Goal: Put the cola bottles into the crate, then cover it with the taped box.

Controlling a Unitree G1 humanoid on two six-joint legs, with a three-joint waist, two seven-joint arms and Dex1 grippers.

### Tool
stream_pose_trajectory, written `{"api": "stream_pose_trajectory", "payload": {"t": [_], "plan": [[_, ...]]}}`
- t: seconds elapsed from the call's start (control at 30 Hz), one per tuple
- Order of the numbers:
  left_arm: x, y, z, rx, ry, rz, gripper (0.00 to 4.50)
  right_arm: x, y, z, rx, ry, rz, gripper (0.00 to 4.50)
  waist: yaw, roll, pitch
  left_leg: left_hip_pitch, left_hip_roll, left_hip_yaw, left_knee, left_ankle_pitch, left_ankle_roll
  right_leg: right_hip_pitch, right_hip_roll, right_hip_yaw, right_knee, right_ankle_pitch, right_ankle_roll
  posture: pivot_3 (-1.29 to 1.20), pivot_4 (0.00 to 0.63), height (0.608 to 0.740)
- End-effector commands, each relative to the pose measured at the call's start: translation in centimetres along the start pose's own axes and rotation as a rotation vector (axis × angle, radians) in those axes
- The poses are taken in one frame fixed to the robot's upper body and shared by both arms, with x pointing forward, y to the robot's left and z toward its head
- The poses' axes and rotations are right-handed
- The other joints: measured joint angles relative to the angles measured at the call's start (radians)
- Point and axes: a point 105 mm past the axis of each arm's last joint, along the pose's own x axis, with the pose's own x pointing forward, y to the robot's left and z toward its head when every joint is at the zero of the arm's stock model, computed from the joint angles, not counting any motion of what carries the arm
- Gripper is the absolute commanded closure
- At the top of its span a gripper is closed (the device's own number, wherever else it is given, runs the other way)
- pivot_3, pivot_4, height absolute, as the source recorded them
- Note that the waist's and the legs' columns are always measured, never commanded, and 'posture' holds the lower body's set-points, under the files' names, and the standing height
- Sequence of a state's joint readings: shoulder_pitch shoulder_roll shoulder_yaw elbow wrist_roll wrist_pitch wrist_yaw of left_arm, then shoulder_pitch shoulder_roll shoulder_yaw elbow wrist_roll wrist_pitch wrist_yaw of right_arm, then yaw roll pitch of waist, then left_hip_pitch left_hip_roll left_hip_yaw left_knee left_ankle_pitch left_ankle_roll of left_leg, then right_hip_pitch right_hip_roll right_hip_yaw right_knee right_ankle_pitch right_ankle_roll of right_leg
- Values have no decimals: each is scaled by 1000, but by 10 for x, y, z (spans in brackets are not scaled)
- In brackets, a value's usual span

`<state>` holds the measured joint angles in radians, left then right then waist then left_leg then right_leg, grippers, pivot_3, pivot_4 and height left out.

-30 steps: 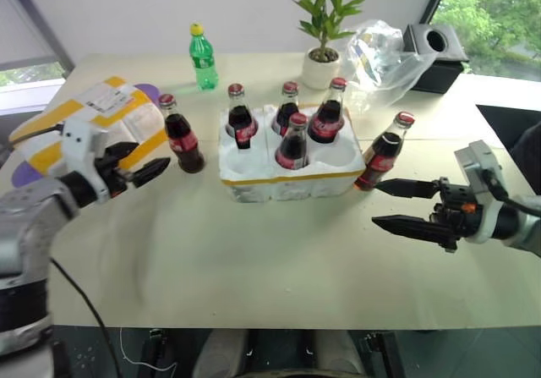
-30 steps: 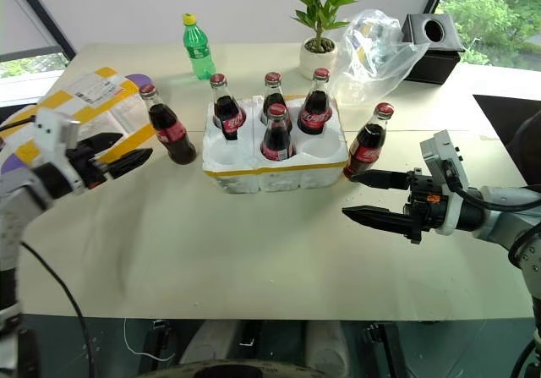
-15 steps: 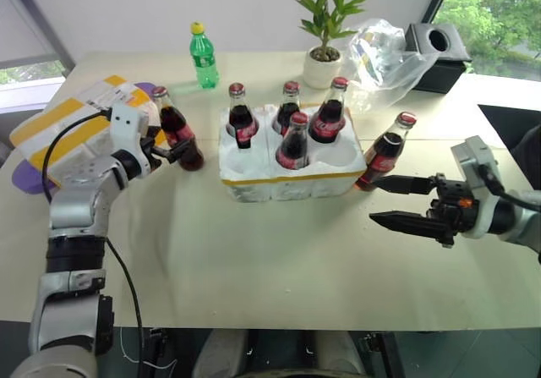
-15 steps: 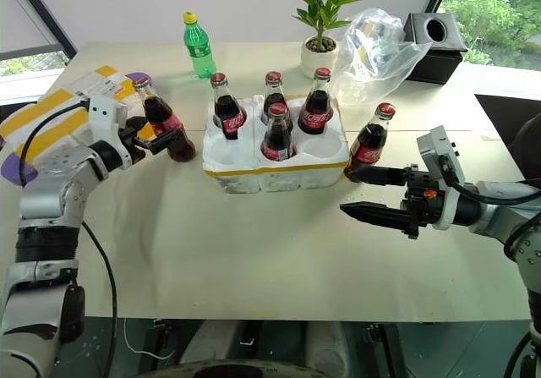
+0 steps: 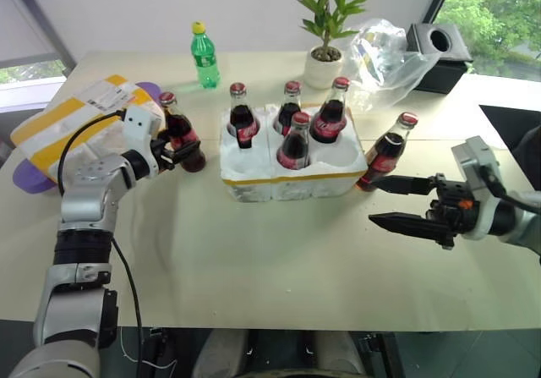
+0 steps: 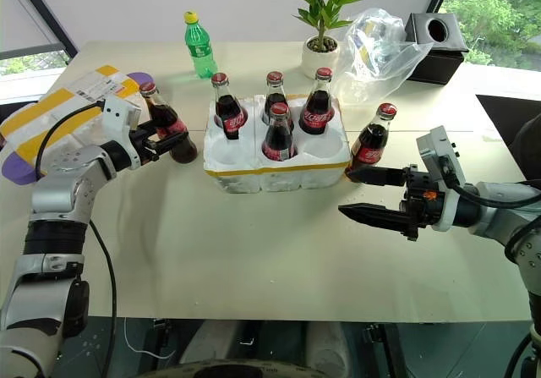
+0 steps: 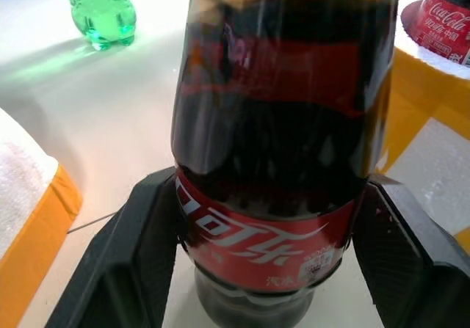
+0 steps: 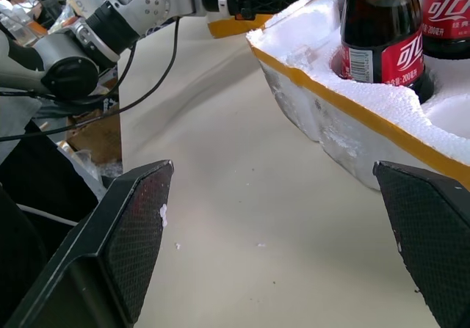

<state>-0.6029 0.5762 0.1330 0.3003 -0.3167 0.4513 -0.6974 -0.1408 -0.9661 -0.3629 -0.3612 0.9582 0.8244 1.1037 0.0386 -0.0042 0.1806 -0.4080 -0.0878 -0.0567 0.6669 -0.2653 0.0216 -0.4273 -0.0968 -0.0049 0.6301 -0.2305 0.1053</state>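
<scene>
Four cola bottles point(image 5: 292, 141) in crate point(image 5: 287, 179), left hand point(image 7: 264, 269) clasping one in its wrist view, right hand point(image 5: 404, 202) spread.

The cola bottles point(image 5: 293, 144) are glossy dark glass with shiny red labels. The crate point(image 5: 292, 179) is rough, crumbly white foam edged in smooth yellow tape. At upper right, a clear plastic bag point(image 5: 385, 57) looks crinkled and shiny. The table point(image 5: 279, 260) is matt and pale.
</scene>
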Motion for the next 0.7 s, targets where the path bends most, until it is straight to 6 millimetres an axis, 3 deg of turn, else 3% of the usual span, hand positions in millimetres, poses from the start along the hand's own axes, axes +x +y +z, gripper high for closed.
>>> {"api": "stream_pose_trajectory", "payload": {"t": [0.03, 0.13, 0.2, 0.47, 0.6, 0.7], "plan": [[-8, 1, 21, 33, -55, -21, 1750, -5, 8, 20, -29, -45, 21, 0, 0, 0, 0, 0, 0, 0, 0, 0, 0, 0, 0, 0, 0, 0, 0, 0, 150, 740], [-15, 3, 24, 35, -49, -36, 1750, -7, 12, 24, -42, -47, 30, 0, -1, 0, 0, 0, 0, 0, 0, 0, 0, 0, 0, 0, 0, 0, 0, 0, 150, 740], [-31, -3, 43, 15, -83, -124, 1750, -6, 12, 22, -72, -30, 14, 0, -5, -2, 1, 0, 0, 0, 0, 0, 0, 0, 0, 0, 0, 0, 0, 0, 150, 740], [-89, -59, 116, 8, -177, -579, 1750, -7, 13, 18, -66, -26, 6, 0, 2, -7, 5, -2, 0, 0, 0, 0, 0, -2, 0, 0, -1, 0, 0, 0, 150, 740], [-86, -72, 144, 21, -220, -658, 1750, -9, 16, 33, -100, -83, 14, 0, 0, -7, 5, -2, 0, -1, 1, 0, 0, 0, 0, 0, -1, 0, 0, 0, 150, 740], [-70, -81, 148, 57, -230, -673, 1750, -11, 22, 53, -119, -158, 34, 0, -2, -7, 5, -1, 0, 0, 1, 0, 0, 0, 0, 0, 0, 0, 0, 0, 150, 740]]}}
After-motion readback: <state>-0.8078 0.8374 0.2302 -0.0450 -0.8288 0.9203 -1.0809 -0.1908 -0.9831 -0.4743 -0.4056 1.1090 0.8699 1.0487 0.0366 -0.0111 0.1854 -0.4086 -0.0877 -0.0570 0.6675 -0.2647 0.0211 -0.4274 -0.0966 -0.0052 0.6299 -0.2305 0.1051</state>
